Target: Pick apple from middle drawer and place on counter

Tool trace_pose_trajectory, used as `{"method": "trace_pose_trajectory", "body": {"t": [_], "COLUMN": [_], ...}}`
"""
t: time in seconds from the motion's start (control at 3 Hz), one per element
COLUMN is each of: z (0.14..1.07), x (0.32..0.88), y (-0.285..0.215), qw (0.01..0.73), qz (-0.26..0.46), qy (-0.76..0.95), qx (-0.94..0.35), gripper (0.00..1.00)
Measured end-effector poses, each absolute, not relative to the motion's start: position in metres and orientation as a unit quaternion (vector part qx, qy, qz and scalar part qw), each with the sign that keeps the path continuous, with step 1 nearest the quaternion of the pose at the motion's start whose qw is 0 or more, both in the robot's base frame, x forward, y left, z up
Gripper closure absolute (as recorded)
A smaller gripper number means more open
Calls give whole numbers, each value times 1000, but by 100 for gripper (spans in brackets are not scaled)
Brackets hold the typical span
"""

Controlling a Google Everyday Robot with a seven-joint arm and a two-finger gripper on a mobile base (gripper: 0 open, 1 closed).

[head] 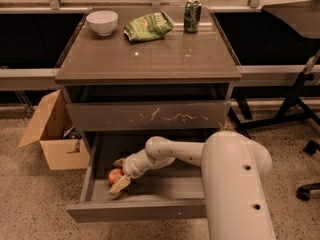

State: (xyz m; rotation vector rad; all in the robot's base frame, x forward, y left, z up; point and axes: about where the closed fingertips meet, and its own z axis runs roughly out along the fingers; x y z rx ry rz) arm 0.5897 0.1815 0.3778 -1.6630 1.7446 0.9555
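Camera view. Middle drawer (pixel 135 211) pulled out toward near side; apple (pixel 114 174) in its left part, close to left wall. Gripper (pixel 120 177) down inside, reaching in from right, fingers (pixel 120 185) spread, one far and one near of apple, apple between them. Not clamped, by the look. Contact hard to make out; apple's right side hidden behind gripper. Counter (pixel 150 54) above, well apart.

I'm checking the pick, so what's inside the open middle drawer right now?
In the middle drawer the apple lies toward the left wall, with the gripper right at it. The arm covers part of the floor, so anything beneath it can't be seen.
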Motion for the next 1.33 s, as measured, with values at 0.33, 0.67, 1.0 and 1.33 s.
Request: {"method": "trace_pose_trajectory", "body": {"t": [0.33,0.67,1.0,1.33], "z": [379,404,467,505], "x": [589,582,571,550], "y": [180,169,129,90], "qw": [281,311,378,404], "qz": [350,353,370,401], "qy": [645,629,578,525], "qx": [-618,-619,-621,-633], "gripper": [48,70,99,100]}}
